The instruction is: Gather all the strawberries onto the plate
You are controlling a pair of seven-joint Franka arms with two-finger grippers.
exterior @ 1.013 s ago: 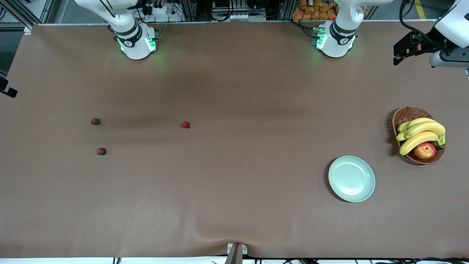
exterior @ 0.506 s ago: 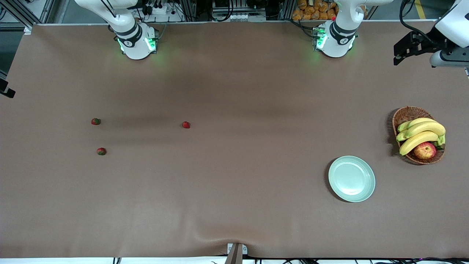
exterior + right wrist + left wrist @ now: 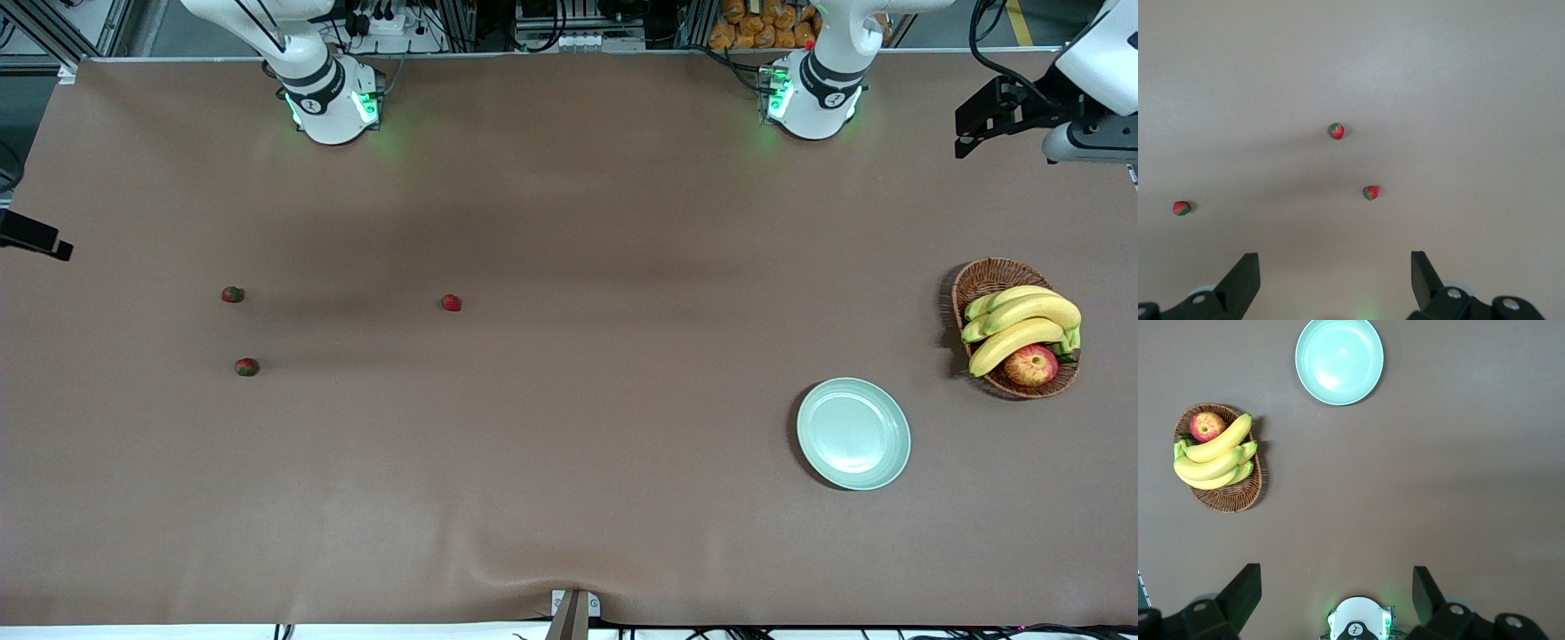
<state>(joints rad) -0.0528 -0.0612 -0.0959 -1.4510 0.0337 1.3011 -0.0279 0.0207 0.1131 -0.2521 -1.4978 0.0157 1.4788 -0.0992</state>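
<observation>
You see 3 strawberries (image 3: 233,294) (image 3: 246,366) (image 3: 452,303) lying well apart on the brown table (image 3: 569,462) toward the right arm's end. The mint plate (image 3: 853,434) sits toward the left arm's end, near a basket (image 3: 987,277). Your left gripper (image 3: 1337,597) and right gripper (image 3: 1335,279) hang high, both released, holding nothing.

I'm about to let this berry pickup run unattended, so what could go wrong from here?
1. The three strawberries are tiny and round; wide-open fingers may nudge one and roll it away.
2. They lie toward the right arm's end, the plate toward the left arm's end, so each carry is long and a weak pinch could drop a berry.
3. The basket with its red apple sits beside the plate and might be mistaken for a target.
</observation>
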